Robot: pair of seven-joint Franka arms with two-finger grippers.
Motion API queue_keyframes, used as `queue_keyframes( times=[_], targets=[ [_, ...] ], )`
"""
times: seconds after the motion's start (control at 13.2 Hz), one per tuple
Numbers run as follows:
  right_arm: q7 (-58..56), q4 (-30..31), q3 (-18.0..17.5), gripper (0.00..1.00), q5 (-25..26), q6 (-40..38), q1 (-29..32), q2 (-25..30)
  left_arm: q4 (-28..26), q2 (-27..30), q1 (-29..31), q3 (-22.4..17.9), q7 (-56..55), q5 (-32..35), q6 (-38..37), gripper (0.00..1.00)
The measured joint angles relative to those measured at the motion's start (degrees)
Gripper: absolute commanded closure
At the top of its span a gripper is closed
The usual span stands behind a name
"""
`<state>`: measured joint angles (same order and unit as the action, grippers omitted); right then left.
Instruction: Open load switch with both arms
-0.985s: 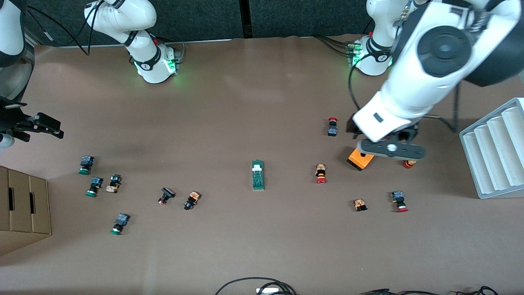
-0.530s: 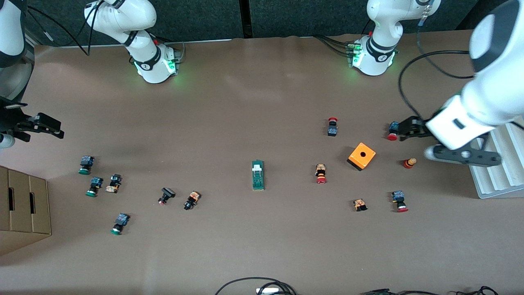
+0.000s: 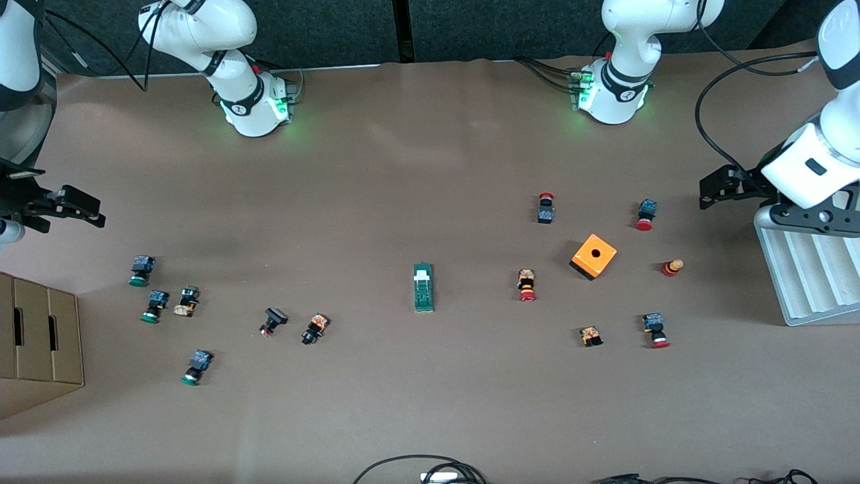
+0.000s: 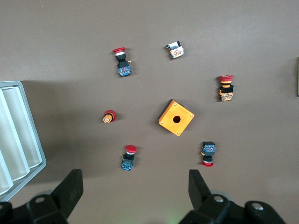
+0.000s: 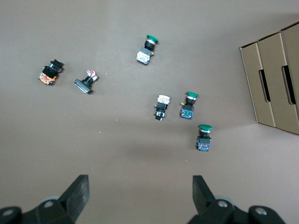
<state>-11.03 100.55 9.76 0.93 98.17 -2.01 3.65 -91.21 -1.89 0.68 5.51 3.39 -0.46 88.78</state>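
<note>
The load switch, a slim dark green block with a small white piece at its end pointing toward the robots' bases, lies flat on the brown table about midway between the two arms' ends, untouched and well apart from both grippers. Taking it as the landmark: toward the left arm's end lie a red-capped push button near it, then the orange cube with a hole, with a small orange contact block nearer the front camera than the switch. Toward the right arm's end lie a black and orange button and a black button, both a little nearer the camera than the switch, and farther along that way a cluster of green-capped buttons. The left gripper hangs in the air well apart from the switch, at the left arm's end of the table, just beside the white ribbed tray; in the left wrist view its fingers stand spread wide with nothing between them, over the red-capped buttons and the orange cube. The right gripper hangs at the right arm's end of the table, above the table near the cardboard box; in the right wrist view its fingers are likewise spread wide and empty, over the green-capped buttons.
</note>
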Motion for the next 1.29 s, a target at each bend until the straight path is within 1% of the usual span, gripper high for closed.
queue_keyframes(
  times=[0.15,0.3,0.38,1.29],
  targets=[
    [0.0,0.0,0.0,0.0,0.0,0.0,0.0,0.0,-0.26,0.04,-1.44,-1.17,0.0,0.0,0.13,0.0],
    [0.0,0.0,0.0,0.0,0.0,0.0,0.0,0.0,-0.71,0.23,-5.6,-5.66,0.0,0.0,0.3,0.0],
    [0.0,0.0,0.0,0.0,0.0,0.0,0.0,0.0,-0.96,0.33,-6.63,-6.85,0.0,0.0,0.37,0.0],
    [0.0,0.0,0.0,0.0,0.0,0.0,0.0,0.0,-1.04,0.35,-7.42,-7.33,-0.16,0.01,0.37,0.0]
  ],
)
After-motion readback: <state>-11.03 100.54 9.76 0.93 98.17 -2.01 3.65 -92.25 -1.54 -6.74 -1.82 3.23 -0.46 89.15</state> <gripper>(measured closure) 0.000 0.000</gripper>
